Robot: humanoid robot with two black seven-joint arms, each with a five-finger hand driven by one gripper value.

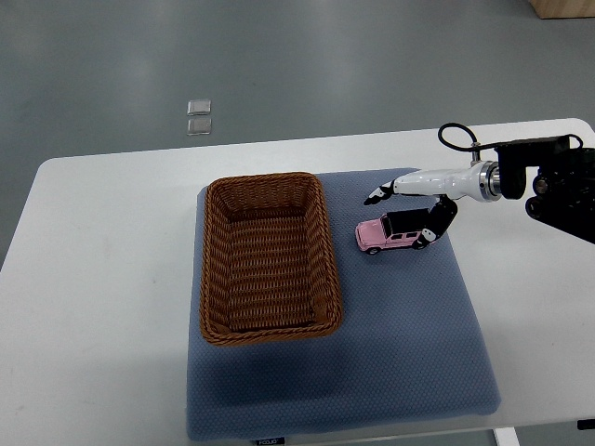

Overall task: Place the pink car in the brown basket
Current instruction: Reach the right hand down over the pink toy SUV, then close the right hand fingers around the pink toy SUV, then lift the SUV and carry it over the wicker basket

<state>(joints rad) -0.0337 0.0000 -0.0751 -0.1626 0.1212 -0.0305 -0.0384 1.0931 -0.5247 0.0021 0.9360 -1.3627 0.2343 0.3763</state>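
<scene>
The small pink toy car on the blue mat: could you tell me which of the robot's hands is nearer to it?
Right. The right hand is at the small pink toy car, fingers over its rear end. The left hand is out of view.

From my remote station I count one pink toy car [391, 233], one brown wicker basket [268, 258], one blue mat [409, 344], one white table [93, 279].
</scene>
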